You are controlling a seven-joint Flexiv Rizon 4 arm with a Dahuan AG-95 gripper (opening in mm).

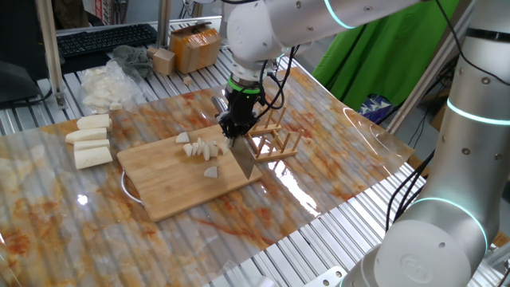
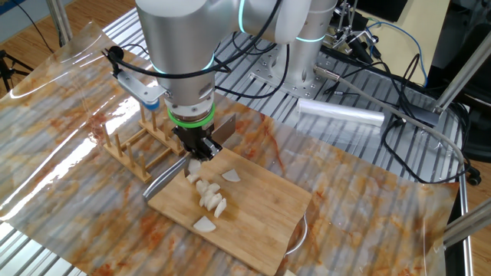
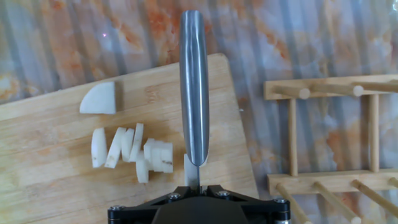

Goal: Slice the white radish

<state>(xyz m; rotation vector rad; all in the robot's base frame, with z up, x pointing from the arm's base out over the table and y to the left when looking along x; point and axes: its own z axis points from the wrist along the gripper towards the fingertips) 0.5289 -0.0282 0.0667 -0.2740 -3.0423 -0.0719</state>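
On the board (image 1: 179, 185), the radish (image 3: 130, 149) lies as a row of slices, two pieces (image 3: 99, 99) apart. Just beside them, the gripper (image 1: 237, 130) is clamped on a knife (image 3: 194, 93), blade edge down, near the rack (image 2: 142, 142).

The arm (image 1: 319, 20) reaches out over the cutting board (image 1: 171, 187), wrist vertical. Its gripper (image 1: 237, 127) points straight down above the board's edge, jaws clamped on the top of a knife (image 3: 194, 87) blade.
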